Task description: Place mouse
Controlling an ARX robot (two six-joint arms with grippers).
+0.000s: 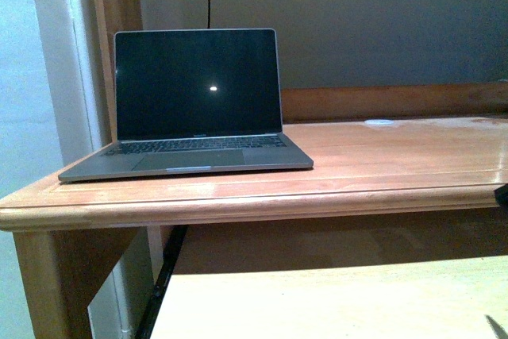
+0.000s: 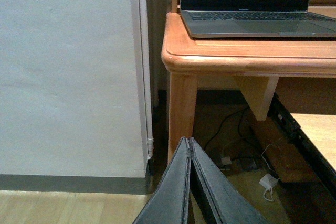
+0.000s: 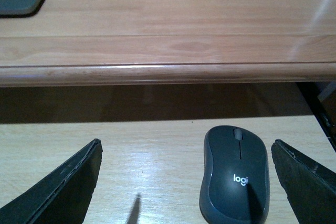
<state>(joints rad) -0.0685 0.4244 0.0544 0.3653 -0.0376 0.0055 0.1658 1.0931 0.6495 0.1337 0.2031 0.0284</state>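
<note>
Pale shelf under desk: "logi" mouse between spread right pincer; left pincer pressed together.

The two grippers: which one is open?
The right gripper, fingers spread wide with the mouse between them; the left gripper has its fingers pressed together.

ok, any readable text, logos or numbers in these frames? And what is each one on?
"logi": white lettering on the top of the dark grey oval mouse, right wrist view.
Small mark on the bezel under the black screen of the grey open laptop: too small to read.
Laptop key legends: blurred, unreadable.
No other text, numbers or signs visible.
</note>
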